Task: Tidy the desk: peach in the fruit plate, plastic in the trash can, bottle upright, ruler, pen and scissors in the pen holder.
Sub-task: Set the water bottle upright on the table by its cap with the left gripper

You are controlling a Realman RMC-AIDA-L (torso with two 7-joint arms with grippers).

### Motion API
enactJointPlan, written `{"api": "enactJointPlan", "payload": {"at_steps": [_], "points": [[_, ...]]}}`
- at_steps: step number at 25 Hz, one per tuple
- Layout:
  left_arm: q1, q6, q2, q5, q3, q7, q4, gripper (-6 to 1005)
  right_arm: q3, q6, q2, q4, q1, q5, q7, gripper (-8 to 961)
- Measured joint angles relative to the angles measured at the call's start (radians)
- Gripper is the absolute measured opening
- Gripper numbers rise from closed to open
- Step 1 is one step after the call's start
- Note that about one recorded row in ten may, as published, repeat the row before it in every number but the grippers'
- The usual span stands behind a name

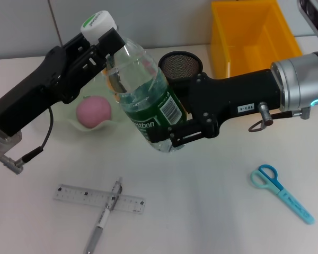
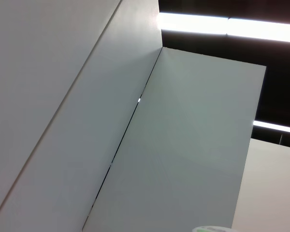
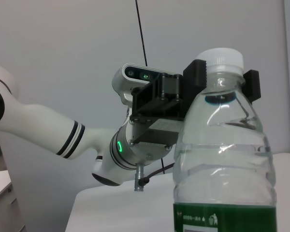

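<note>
A clear plastic water bottle with a green label and white cap [image 1: 143, 90] is held above the white surface [image 1: 201, 201] by both arms. The left gripper [image 1: 107, 39] has its fingers closed on the neck just under the cap, which the right wrist view confirms, and the right gripper [image 1: 167, 132] clasps the labelled lower body between its fingers. The bottle leans in the head view, cap toward the left rear, and holds water. Behind it, a pale scalloped fruit plate [image 1: 74, 124] contains a pink peach [image 1: 94, 111]; the left arm covers part of the plate's rim. A dark mesh pen holder [image 1: 180, 65] stands behind the right gripper, its lower half hidden and its contents impossible to make out. A yellow plastic bin [image 1: 252, 37] at the rear right is cut off by the frame edge. On the surface lie a clear ruler [image 1: 99, 198] with a grey pen [image 1: 105, 216] crossing it, and, well apart, blue-handled scissors [image 1: 281, 192].
</note>
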Motion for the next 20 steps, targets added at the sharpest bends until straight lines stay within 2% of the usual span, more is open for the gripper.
{"api": "enactJointPlan", "payload": {"at_steps": [20], "points": [[0.001,0.001,0.003,0.003,0.012,-0.002,0.0,437,-0.012,-0.007,0.0,-0.06,0.003,-0.037,0.039,781]]}}
